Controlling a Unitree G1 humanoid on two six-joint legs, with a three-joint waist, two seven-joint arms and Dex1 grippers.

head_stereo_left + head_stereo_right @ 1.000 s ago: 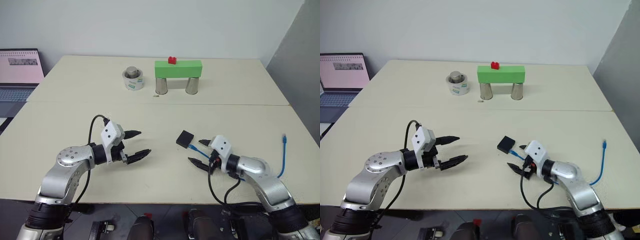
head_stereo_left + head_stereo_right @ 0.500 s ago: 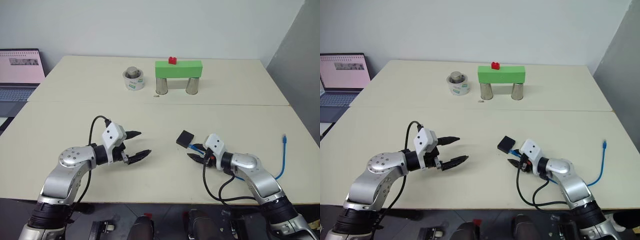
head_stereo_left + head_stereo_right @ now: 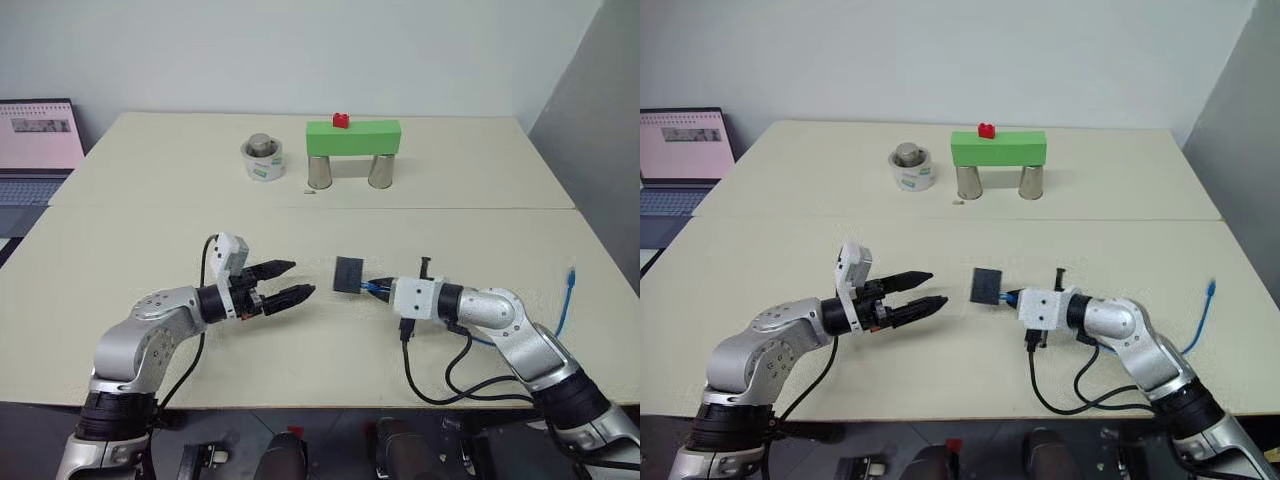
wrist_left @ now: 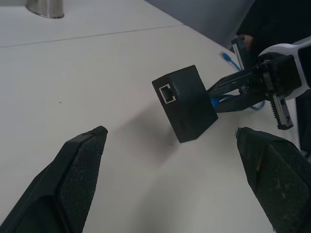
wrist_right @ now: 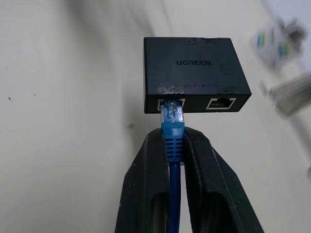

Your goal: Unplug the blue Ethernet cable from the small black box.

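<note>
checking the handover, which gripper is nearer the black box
Right. The right gripper clamps the blue cable at the black box; the open left gripper sits apart, facing it.

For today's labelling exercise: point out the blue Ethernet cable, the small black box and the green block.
blue Ethernet cable (image 5: 173,127), right wrist view, plug boot.
small black box (image 5: 194,63), right wrist view, top face.
green block (image 3: 352,136), left eye view, front face.
</note>
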